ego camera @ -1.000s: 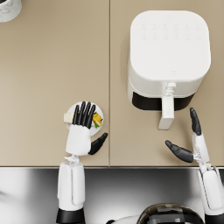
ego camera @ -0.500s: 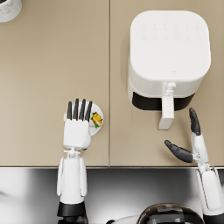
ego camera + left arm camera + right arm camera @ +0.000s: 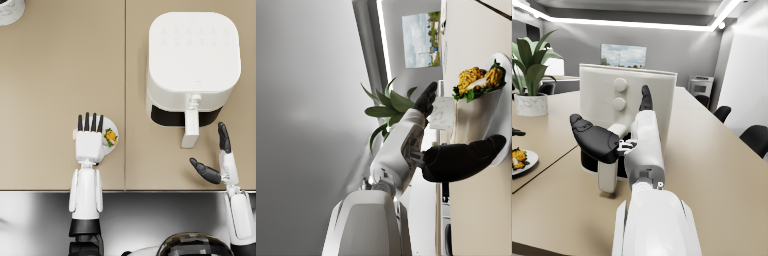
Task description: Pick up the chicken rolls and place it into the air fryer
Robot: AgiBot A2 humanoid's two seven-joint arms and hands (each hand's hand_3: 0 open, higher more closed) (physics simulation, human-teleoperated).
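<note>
text: none legible | labels: none | brands: none | numbers: none

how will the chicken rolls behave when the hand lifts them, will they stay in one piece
Probably not neatly: the chicken rolls look like crumbly yellow pieces heaped on loose green leaves, so bits may shed. They seem light and soft, likely to squash under firm fingers. The shallow plate may slide if the left hand pushes sideways.

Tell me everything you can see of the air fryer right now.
The air fryer is a boxy white unit with rounded corners, plastic-looking, standing upright on the tan table on the robot's right side. Faint markings dot its top. Its white handle points toward the robot from a drawer with a dark front. Two round knobs show on its front in the right wrist view. The right hand is just beside the handle, not touching it.
</note>
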